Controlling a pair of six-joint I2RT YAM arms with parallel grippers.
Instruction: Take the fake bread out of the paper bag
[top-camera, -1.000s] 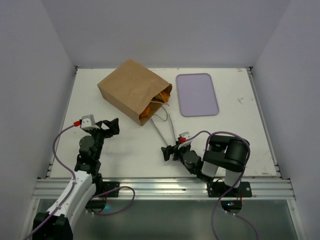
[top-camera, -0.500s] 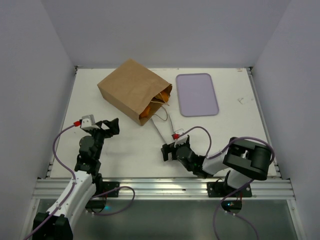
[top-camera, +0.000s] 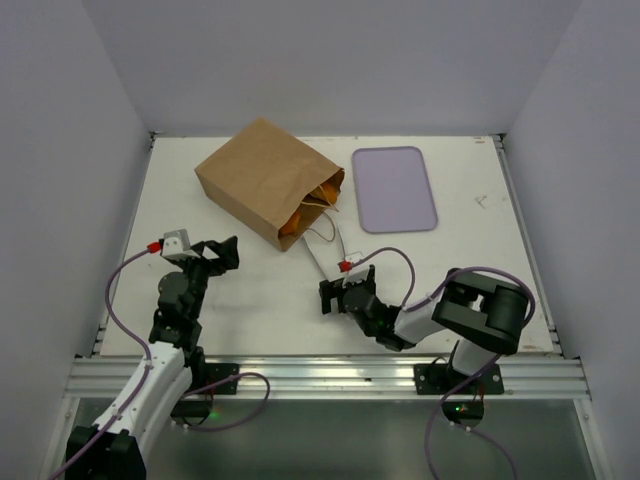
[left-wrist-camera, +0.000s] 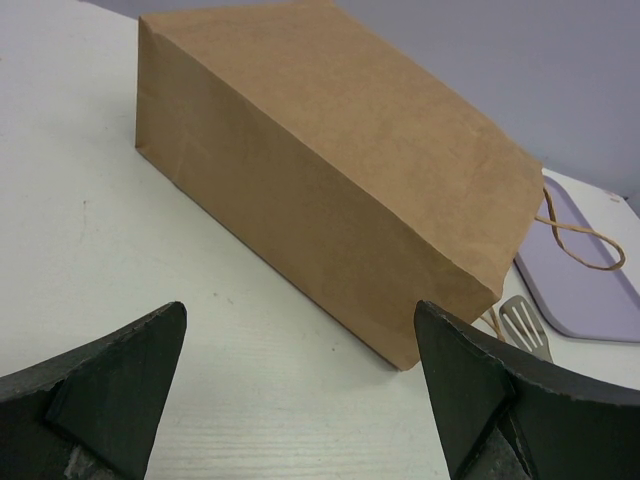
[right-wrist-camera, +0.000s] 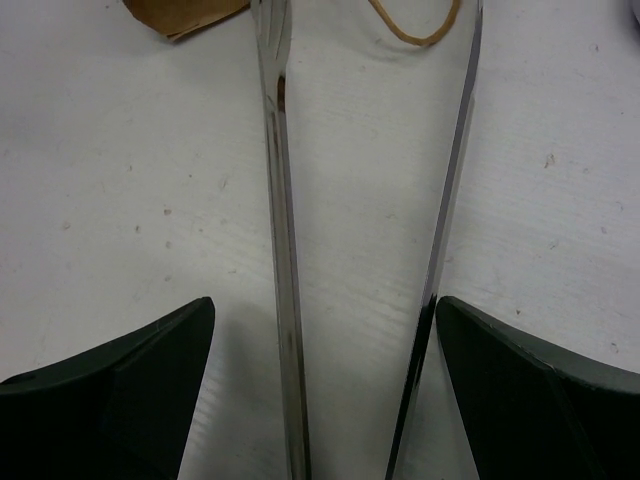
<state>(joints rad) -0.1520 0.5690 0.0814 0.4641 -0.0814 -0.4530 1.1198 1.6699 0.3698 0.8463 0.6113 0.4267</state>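
In the top view, the paper bag (top-camera: 268, 180) lies on its side on the table (top-camera: 240, 290) in the upper centre of the frame, with its mouth toward the lower right. The fake bread (top-camera: 322, 192) shows orange inside that mouth. A lavender tray (top-camera: 394, 188) sits just right of the bag. The left end effector (top-camera: 215, 255), at lower left, is spread wide and empty, facing the bag's side. The right end effector (right-wrist-camera: 325, 330), at lower centre, is also spread, and both arms of the metal tongs (right-wrist-camera: 283, 250) lie between its fingers.
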